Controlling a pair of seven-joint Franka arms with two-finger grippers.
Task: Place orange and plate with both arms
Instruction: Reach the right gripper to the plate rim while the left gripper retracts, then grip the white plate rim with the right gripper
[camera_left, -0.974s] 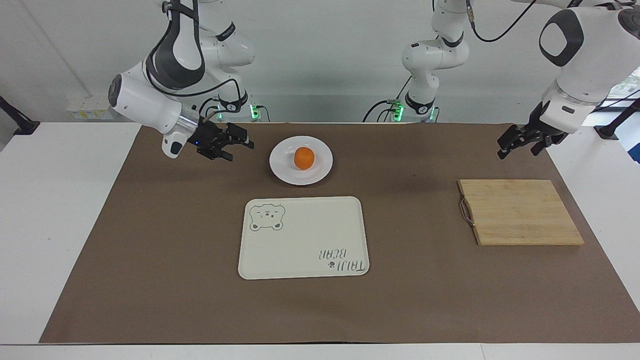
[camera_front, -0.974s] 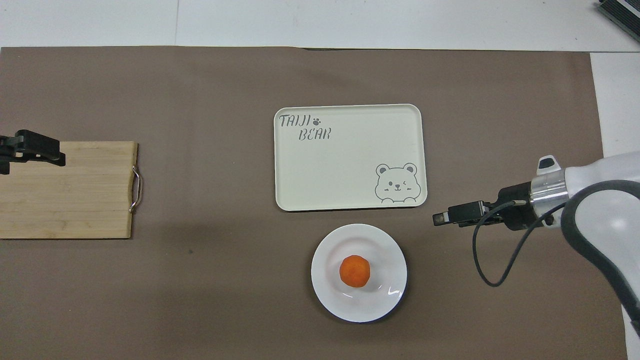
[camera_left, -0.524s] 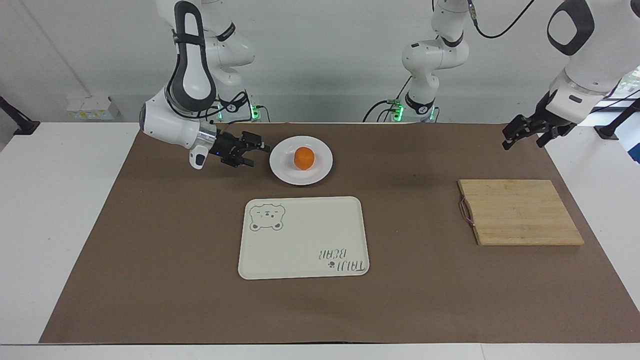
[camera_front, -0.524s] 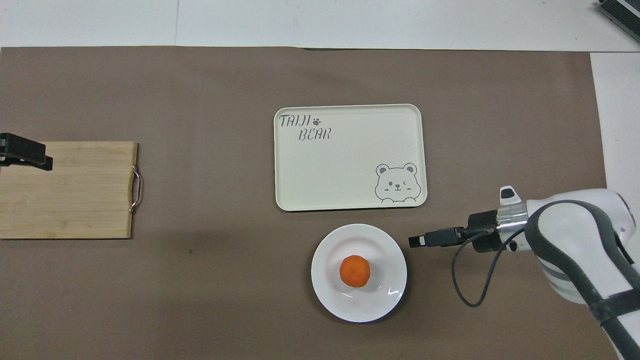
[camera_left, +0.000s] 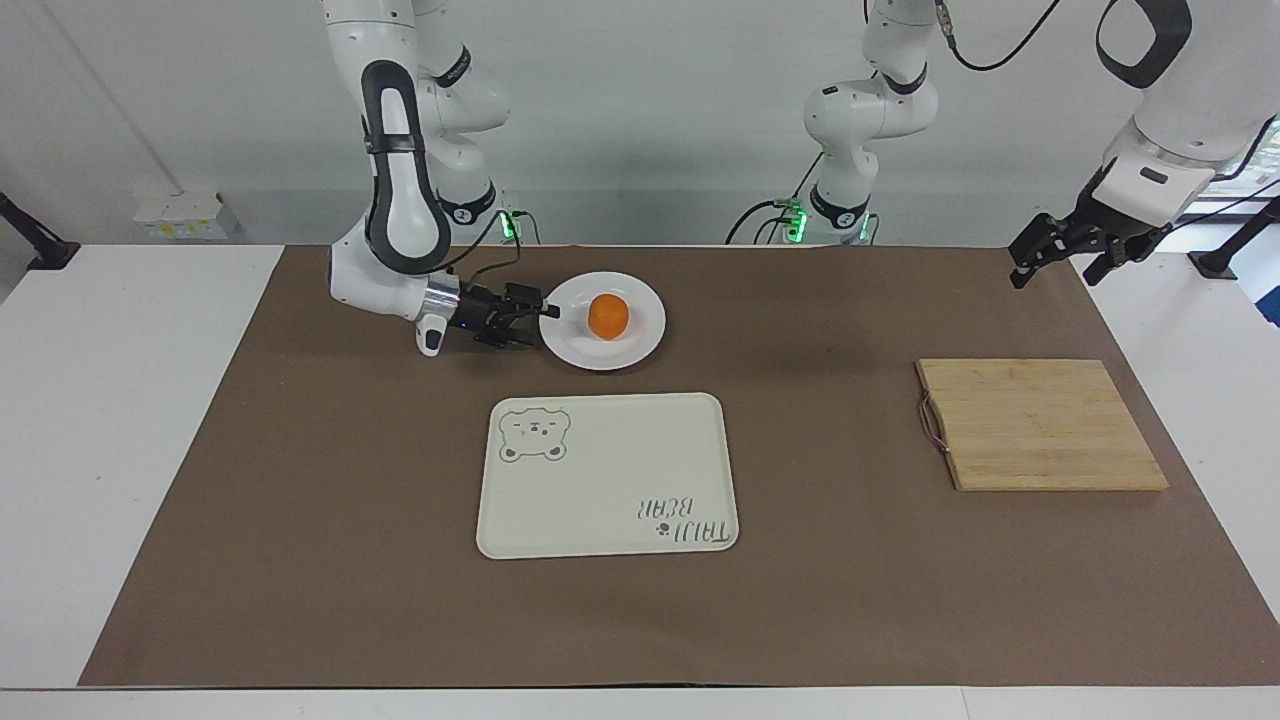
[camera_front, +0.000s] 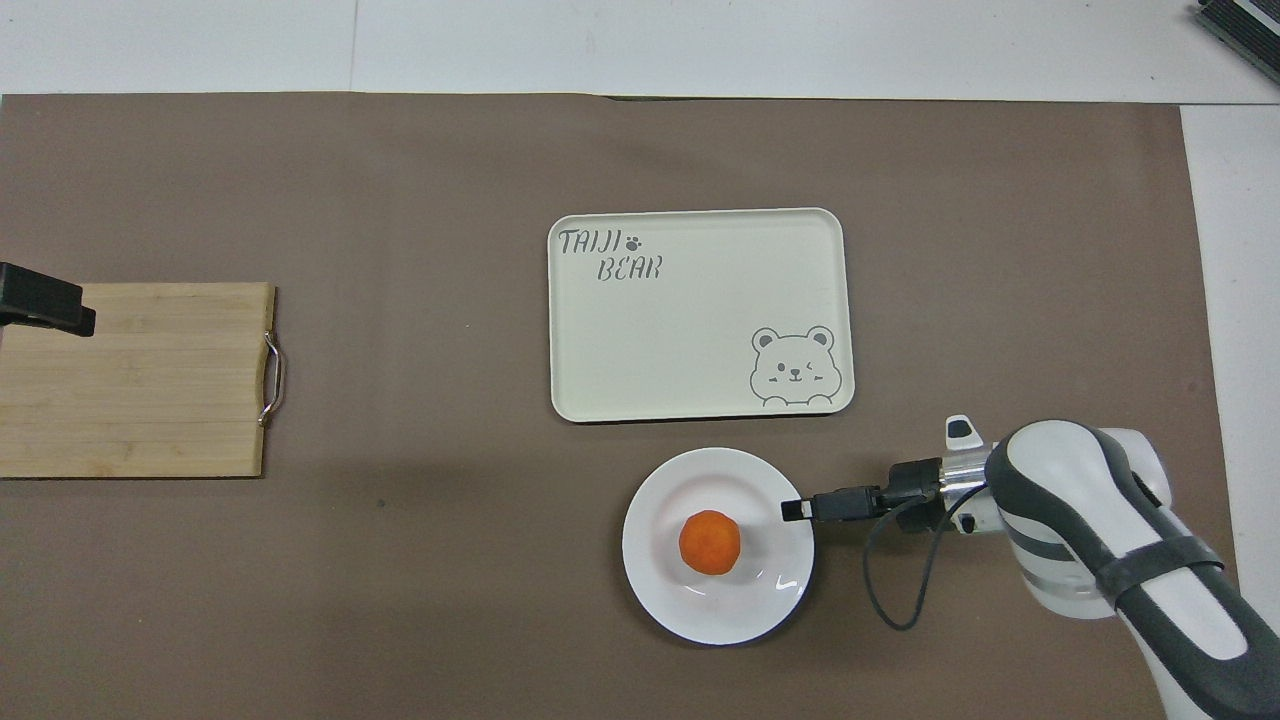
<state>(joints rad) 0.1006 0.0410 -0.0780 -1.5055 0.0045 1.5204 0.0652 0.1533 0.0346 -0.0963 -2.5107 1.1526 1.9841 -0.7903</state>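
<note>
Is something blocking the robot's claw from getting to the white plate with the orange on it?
No, nothing visible is in the way. The right claw is already at the edge of the round glossy white plate, on the side toward the right arm's end of the table. The small round orange sits in the plate's middle, apart from the claw.

White table (camera_left: 120, 450) covered by large brown paper mat (camera_left: 300, 560). On mat: round glossy white plate (camera_left: 640, 345) nearest the robots; cream rectangular tray with bear drawing and "TAIJI BEAR" lettering (camera_left: 610, 470) just beside it, farther from the robots, not touching; rectangular light wooden cutting board with small metal handle (camera_left: 1040, 425) well apart, toward the left arm's end of the table.
</note>
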